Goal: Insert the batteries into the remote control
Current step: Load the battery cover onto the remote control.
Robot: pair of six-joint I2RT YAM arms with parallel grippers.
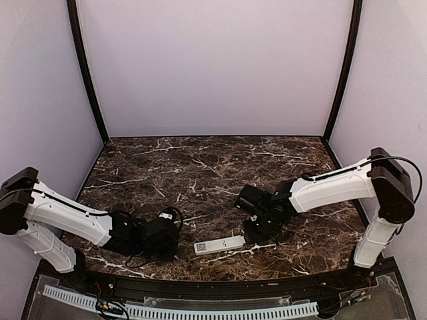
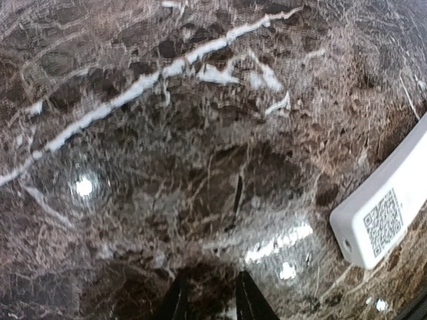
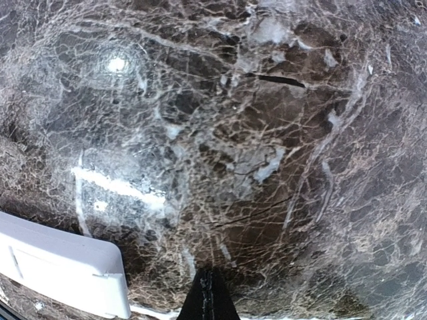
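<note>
So here's what we've got: the remote control (image 1: pixel 219 245) is lying flat on the dark marble table (image 1: pixel 200 167), close to the front edge and right between the two arms. In the left wrist view we can see a little square code printed near one end of it. The left tool (image 2: pixel 212 305) sits low over the table near that end, not touching it. Its fingers are a bit spread and we can't see anything between them. The right tool (image 3: pixel 207 300) is pressed together, pinching nothing, low beside the other end of the remote control. As for the batteries, we honestly can't pick them out. There are thin dark streaks on the marble, but those could just be veins
</note>
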